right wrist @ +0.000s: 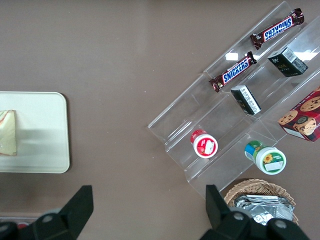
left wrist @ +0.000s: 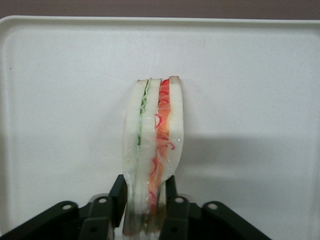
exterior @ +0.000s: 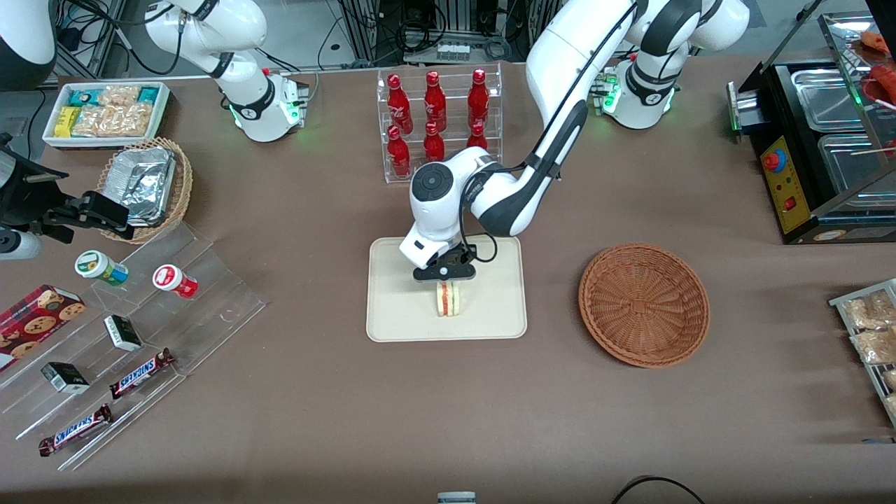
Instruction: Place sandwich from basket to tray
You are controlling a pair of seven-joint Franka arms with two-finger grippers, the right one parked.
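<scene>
Over the tray point(exterior: 392, 322), well apart from the empty basket point(exterior: 644, 304) toward the working arm's end of the table, reaches the left arm — elbow high, wrist bent straight down above the tray's middle. Just beneath, the gripper point(exterior: 446, 278) stands vertical, clamped on the sandwich point(exterior: 448, 299) from either bread face. Standing on edge on the tray, or a hair above it — cannot tell which. Probably light and soft: bread bulging slightly where pinched, layers easily splayed or squashed, filling liable to slip. Best held as here, across the flat faces near one corner, with gentle pressure only.
</scene>
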